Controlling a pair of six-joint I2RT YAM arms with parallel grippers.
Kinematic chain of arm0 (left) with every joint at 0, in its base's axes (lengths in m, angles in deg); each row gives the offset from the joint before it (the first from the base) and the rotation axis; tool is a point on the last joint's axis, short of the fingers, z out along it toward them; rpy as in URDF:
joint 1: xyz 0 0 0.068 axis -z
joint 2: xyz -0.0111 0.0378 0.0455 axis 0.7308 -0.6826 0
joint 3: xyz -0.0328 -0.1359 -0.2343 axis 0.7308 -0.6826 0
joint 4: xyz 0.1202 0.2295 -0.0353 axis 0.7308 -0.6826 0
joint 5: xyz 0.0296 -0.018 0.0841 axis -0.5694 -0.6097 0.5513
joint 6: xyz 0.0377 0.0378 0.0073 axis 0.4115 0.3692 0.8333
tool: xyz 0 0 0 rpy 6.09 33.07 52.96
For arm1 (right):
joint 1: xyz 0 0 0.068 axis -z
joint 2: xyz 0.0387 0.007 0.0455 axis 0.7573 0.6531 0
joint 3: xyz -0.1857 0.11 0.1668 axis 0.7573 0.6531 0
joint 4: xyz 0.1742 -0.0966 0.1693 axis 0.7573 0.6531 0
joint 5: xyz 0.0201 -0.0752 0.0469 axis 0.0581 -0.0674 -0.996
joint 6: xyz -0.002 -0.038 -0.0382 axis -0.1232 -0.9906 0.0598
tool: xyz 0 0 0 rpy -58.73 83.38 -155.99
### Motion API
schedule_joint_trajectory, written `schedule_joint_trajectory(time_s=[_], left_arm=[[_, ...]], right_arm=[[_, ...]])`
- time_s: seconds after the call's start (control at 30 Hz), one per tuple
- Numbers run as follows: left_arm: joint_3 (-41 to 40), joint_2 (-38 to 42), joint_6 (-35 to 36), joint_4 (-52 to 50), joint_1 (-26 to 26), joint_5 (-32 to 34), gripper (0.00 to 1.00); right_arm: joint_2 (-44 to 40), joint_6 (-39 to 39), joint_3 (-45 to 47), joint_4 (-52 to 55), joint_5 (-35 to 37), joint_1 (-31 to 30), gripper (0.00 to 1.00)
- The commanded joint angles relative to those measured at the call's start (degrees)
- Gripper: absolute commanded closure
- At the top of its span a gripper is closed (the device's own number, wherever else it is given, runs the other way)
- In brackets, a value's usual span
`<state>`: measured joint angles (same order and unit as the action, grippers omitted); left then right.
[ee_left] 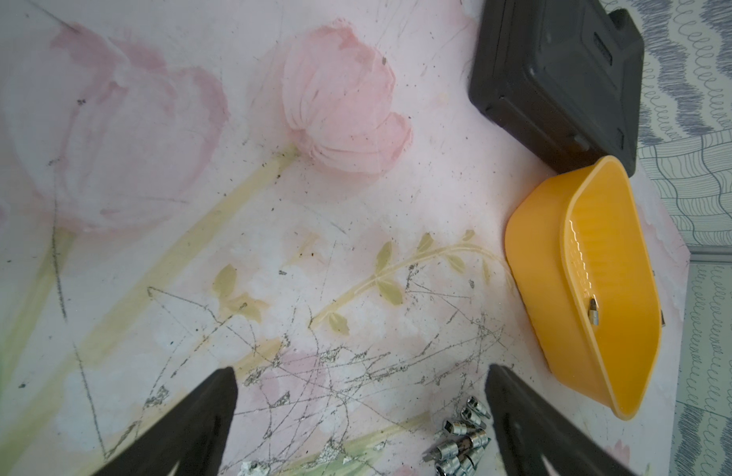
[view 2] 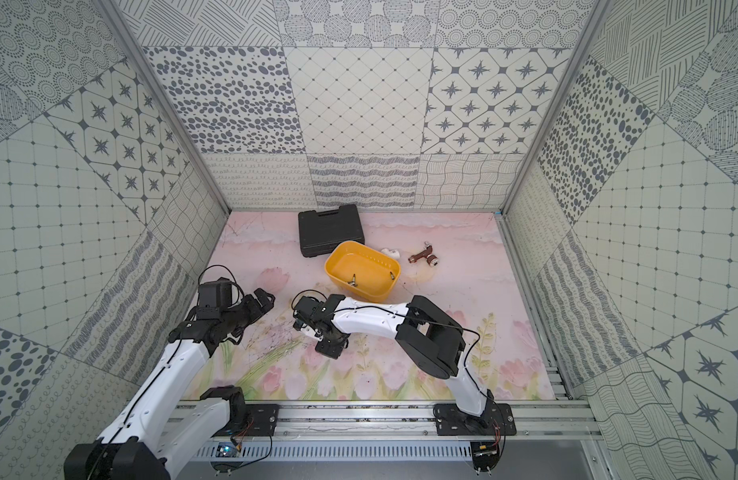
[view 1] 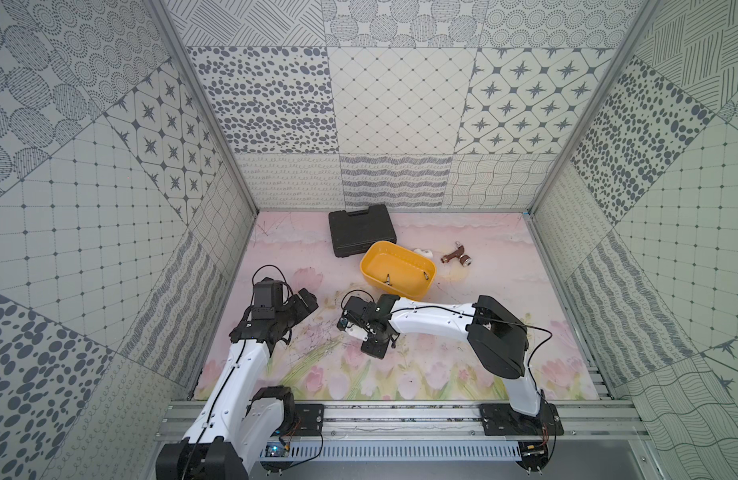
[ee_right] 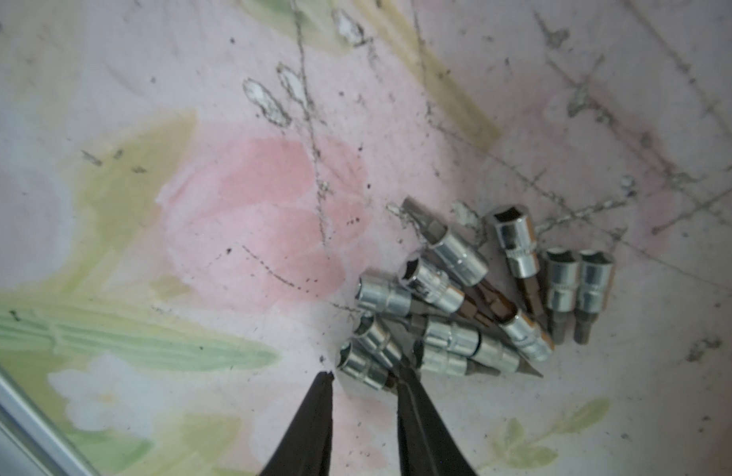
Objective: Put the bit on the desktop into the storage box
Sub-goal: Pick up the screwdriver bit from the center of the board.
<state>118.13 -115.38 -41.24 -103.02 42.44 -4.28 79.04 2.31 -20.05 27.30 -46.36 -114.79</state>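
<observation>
Several silver bits (ee_right: 459,296) lie in a heap on the flowered desktop; the left wrist view shows the same heap (ee_left: 463,437). My right gripper (ee_right: 364,373) reaches down at the heap's edge. Its jaws are open but narrow, and one bit (ee_right: 362,364) lies between the tips, with a small gap on one side. In both top views the right wrist hides the heap. The yellow storage box (view 1: 369,257) (view 2: 336,259) (ee_left: 537,268) stands just beyond it and holds two bits (view 1: 388,279) (view 1: 425,274). My left gripper (ee_left: 361,371) (view 1: 307,301) hovers wide open and empty, to the left of the heap.
A black tool case (view 1: 361,232) (ee_left: 554,82) lies behind the box, touching its far corner. A brown metal fitting (view 1: 456,255) and a small white piece (view 1: 423,252) lie to the right of the box. Patterned walls enclose the desktop, and a metal rail (view 1: 400,415) runs along the front.
</observation>
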Motion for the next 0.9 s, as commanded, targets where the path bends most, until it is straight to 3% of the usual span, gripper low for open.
schedule_joint_trajectory(time_s=[0.0, 0.47, 0.87], left_arm=[[-0.2, -0.2, 0.0, 1.0, -0.1, -0.6, 0.01], [-0.2, -1.0, -0.1, 1.5, -0.1, -0.8, 0.01], [0.0, -1.7, -0.2, 2.1, -0.1, -0.9, 0.01]], right_arm=[[0.8, -0.5, -1.5, -0.4, -0.9, -0.5, 0.71], [1.9, -0.2, -1.4, -0.4, -1.4, -0.6, 0.77], [0.7, 0.0, -0.5, -0.2, 0.0, -0.6, 0.73]])
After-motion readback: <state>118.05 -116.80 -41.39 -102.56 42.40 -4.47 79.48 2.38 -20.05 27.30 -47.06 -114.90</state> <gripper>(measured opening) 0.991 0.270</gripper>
